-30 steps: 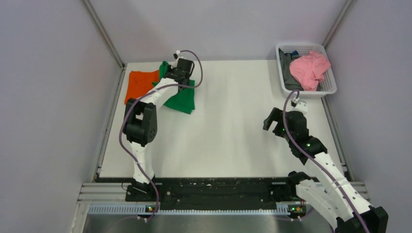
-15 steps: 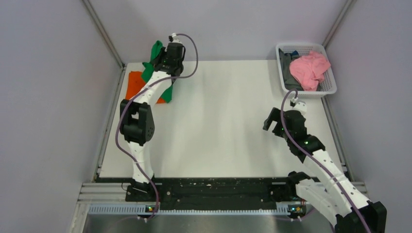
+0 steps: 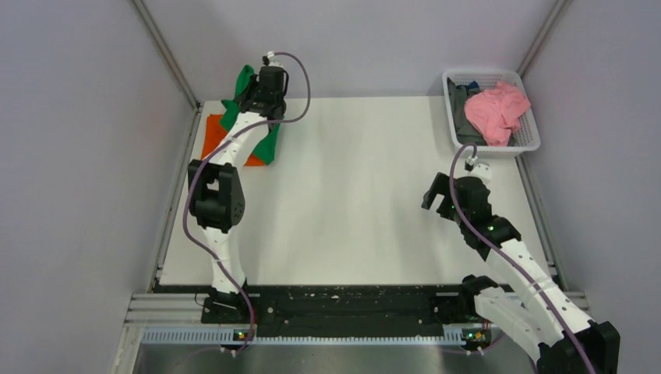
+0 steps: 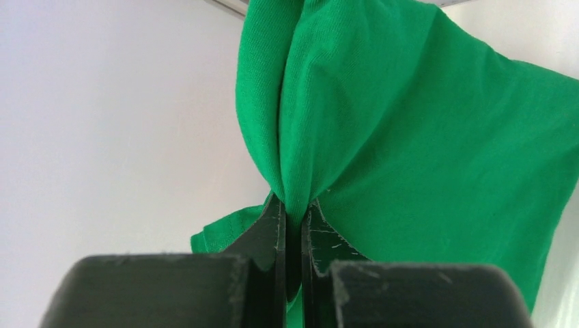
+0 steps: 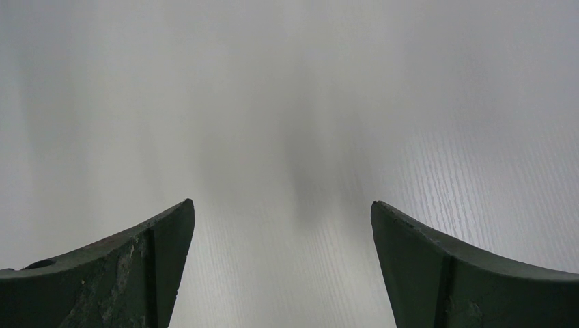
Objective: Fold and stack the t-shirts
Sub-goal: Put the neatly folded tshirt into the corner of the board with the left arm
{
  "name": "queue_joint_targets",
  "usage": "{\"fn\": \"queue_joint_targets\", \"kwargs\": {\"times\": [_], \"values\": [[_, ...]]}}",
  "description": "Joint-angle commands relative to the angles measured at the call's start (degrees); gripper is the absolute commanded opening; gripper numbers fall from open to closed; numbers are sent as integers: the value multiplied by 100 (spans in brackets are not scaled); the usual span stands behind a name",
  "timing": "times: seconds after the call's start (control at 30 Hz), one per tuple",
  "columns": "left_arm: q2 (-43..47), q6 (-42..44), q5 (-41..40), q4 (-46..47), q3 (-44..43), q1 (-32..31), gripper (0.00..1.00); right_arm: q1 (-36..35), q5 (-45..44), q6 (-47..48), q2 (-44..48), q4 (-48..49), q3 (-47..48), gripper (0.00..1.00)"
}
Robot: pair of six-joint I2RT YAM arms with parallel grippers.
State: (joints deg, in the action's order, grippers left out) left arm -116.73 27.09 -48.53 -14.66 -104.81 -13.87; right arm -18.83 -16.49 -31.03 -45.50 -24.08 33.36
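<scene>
Right arm (image 3: 514,265), near right: white links, black wrist, purple cable. Right jaws released, spread wide, nothing between them. The tips are dark and scuffed, curving inward, and hang over bare tabletop (image 3: 358,195). The tabletop is white and matt, with a faint wood grain in the right wrist view.

Left arm (image 3: 214,195): stretched out to the far left corner, wrist raised. Left jaws clenched on a bunched fold of the green shirt (image 4: 410,137). The cloth is a fine knit, gathered into a narrow pleat at the pinch and fanning out in soft folds beyond it. In the top view the shirt hangs crumpled from the jaws, part above the wrist and part trailing down beside the forearm.

Orange shirt (image 3: 212,134): flat on the tabletop in the far left corner, a folded rectangle. The green shirt overlaps its right side. I cannot tell whether they touch.

Far right corner: white plastic lattice basket (image 3: 510,148) holding crumpled pink cloth (image 3: 499,109) on dark cloth (image 3: 466,117).
</scene>
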Motion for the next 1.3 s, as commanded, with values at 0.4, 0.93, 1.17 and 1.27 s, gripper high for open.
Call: {"fn": "queue_joint_targets", "kwargs": {"times": [0.4, 0.93, 1.17, 1.27], "values": [[-141, -1069, 1682, -84, -64, 1255, 0, 46, -397, 116, -362, 122, 52, 99], [-1204, -1855, 2523, -132, -380, 2273, 0, 49, -558, 118, -842, 312, 34, 99], [-1310, -2343, 1825, -560, -825, 2292, 98, 46, -477, 116, -945, 296, 79, 99], [-1094, -2765, 1547, -576, -809, 2292, 99, 50, -477, 108, -862, 230, 109, 99]]}}
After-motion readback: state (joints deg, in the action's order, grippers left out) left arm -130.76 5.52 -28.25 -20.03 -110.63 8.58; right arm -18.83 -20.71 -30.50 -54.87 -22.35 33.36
